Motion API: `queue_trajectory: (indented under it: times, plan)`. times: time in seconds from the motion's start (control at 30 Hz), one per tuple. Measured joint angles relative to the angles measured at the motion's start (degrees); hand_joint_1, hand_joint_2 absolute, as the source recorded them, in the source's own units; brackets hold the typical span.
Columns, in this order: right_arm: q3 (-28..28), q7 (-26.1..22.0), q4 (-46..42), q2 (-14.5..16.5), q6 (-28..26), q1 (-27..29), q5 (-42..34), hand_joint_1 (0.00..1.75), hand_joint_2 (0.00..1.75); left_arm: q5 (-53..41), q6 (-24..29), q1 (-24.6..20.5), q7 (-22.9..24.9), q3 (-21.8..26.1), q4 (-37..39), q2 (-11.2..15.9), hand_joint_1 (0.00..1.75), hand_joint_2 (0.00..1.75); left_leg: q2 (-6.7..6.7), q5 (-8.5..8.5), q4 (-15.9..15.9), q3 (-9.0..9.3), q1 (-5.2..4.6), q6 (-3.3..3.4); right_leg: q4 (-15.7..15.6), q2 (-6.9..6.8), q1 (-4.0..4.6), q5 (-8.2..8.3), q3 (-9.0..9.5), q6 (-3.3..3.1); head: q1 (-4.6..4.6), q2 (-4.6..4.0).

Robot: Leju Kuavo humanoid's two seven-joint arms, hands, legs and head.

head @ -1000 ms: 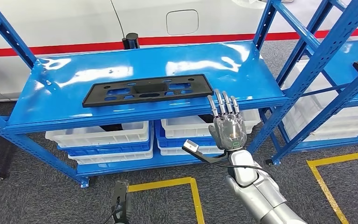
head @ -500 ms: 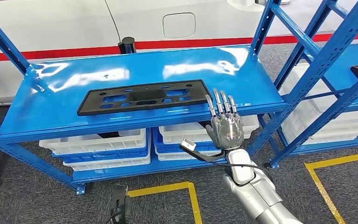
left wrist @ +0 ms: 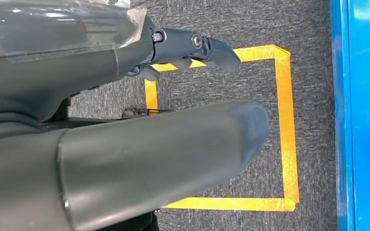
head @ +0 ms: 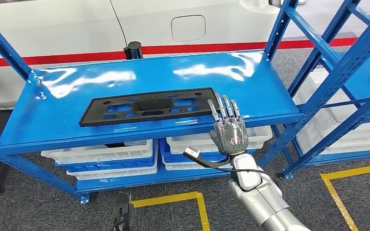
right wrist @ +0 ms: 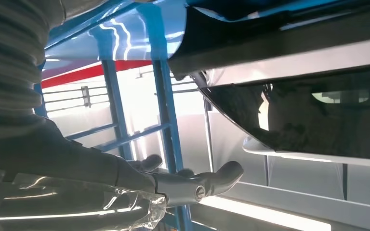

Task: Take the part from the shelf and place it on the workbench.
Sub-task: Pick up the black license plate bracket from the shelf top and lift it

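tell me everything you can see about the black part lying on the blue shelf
The black part is a long, flat rectangular panel that looks like matte moulded plastic. It has a large rectangular recess in the middle, smaller cutouts on either side and small holes along its edges. It lies flat on the top blue shelf, lengthwise along it and near the front edge. The right hand is raised with fingers extended at the part's right end; whether it touches the part cannot be told.

A blue shelf [head: 250,77] stands on grey floor [head: 38,202]. A flat black part [head: 147,106] lies on its top board, toward the near edge. White bins [head: 106,151] sit on the lower level.
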Motion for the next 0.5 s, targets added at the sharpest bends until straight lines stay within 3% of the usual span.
queue_trajectory:
  times: [0.07, 0.1, 0.13, 0.2, 0.27, 0.3, 0.37, 0.4, 0.43, 0.5]
  plan:
    - [-0.4, -0.4, 0.2, 0.4, 0.0, -0.1, 0.0, 0.0, 1.75, 0.2, 0.0, 0.0, -0.1, 0.0, -0.1, 0.0, 0.0, 0.0, 0.12, -0.76, 0.8, -0.2, 0.25, -0.61, -0.1, 0.08, -0.28, -0.24, 0.43, -1.03, -0.03, 0.0]
    - [-0.6, -0.5, 0.3, 0.6, 0.0, -0.2, 0.0, 0.0, 1.75, 0.2, 0.0, 0.0, -0.2, 0.0, -0.1, 0.1, 0.0, 0.0, 0.19, -1.78, 2.7, -1.08, 0.35, -0.91, -0.2, 0.11, -0.48, -0.38, 0.76, -1.52, -0.1, 0.0]
    - [-0.7, -0.6, 0.4, 0.8, 0.0, -0.2, 0.0, 0.0, 1.75, 0.2, 0.0, 0.1, -0.2, 0.0, -0.2, 0.1, 0.0, 0.0, 0.24, -3.1, 5.6, -2.52, 0.45, -1.15, -0.3, 0.14, -0.58, -0.56, 1.07, -1.95, -0.16, 0.0]
    - [-0.8, -0.8, 0.6, 1.1, 0.0, -0.3, 0.0, 0.0, 1.75, 0.3, 0.0, 0.2, -0.3, 0.0, -0.2, 0.1, 0.0, 0.0, 0.3, -5.83, 13.5, -7.1, 0.54, -1.47, -0.3, 0.15, -0.45, -1.0, 1.54, -2.58, -0.23, 0.0]
    - [-0.9, -0.9, 0.9, 1.3, 0.0, -0.2, 0.0, 0.0, 1.75, 0.3, 0.0, 0.5, -0.3, 0.0, -0.2, 0.2, 0.0, 0.0, 0.36, -5.29, 16.8, -10.09, 0.57, -1.51, -0.2, 0.24, -0.33, -1.48, 2.07, -2.76, -0.23, -0.01]
    - [-1.0, -1.0, 1.1, 1.3, 0.0, -0.2, 0.0, 0.0, 1.75, 0.4, 0.0, 0.6, -0.3, 0.0, -0.2, 0.2, 0.0, 0.0, 0.39, -3.41, 15.1, -9.95, 0.57, -1.38, -0.2, 0.32, -0.3, -1.78, 2.46, -2.7, -0.23, -0.01]
    - [-1.3, -1.3, 1.2, 1.3, 0.0, -0.3, 0.0, 0.0, 1.75, 0.4, 0.0, 0.8, -0.4, 0.0, -0.2, 0.3, 0.0, 0.0, 0.39, 1.49, 7.4, -7.03, 0.52, -0.86, -0.2, 0.47, -0.24, -2.45, 3.36, -2.38, -0.22, -0.01]
    - [-1.5, -1.4, 1.3, 1.4, 0.0, -0.3, 0.0, 0.0, 1.75, 0.4, 0.0, 0.8, -0.4, 0.0, -0.2, 0.3, 0.0, 0.0, 0.39, 2.97, 3.9, -5.45, 0.42, -0.6, -0.2, 0.54, -0.06, -2.77, 3.61, -2.12, -0.2, -0.01]
    - [-1.6, -1.5, 1.4, 1.4, 0.0, -0.3, 0.0, 0.0, 1.75, 0.4, 0.0, 0.8, -0.4, 0.0, -0.2, 0.3, 0.0, 0.0, 0.37, 3.67, 1.7, -4.38, 0.27, -0.38, -0.2, 0.58, 0.08, -3.0, 3.72, -1.85, -0.18, -0.01]
    - [-1.8, -1.6, 1.5, 1.5, 0.0, -0.3, 0.0, 0.0, 1.75, 0.4, 0.0, 0.9, -0.4, 0.0, -0.2, 0.3, 0.0, 0.0, 0.34, 3.35, 0.6, -3.76, -0.09, 0.02, -0.4, 0.62, 0.22, -3.29, 3.72, -1.26, -0.18, -0.01]
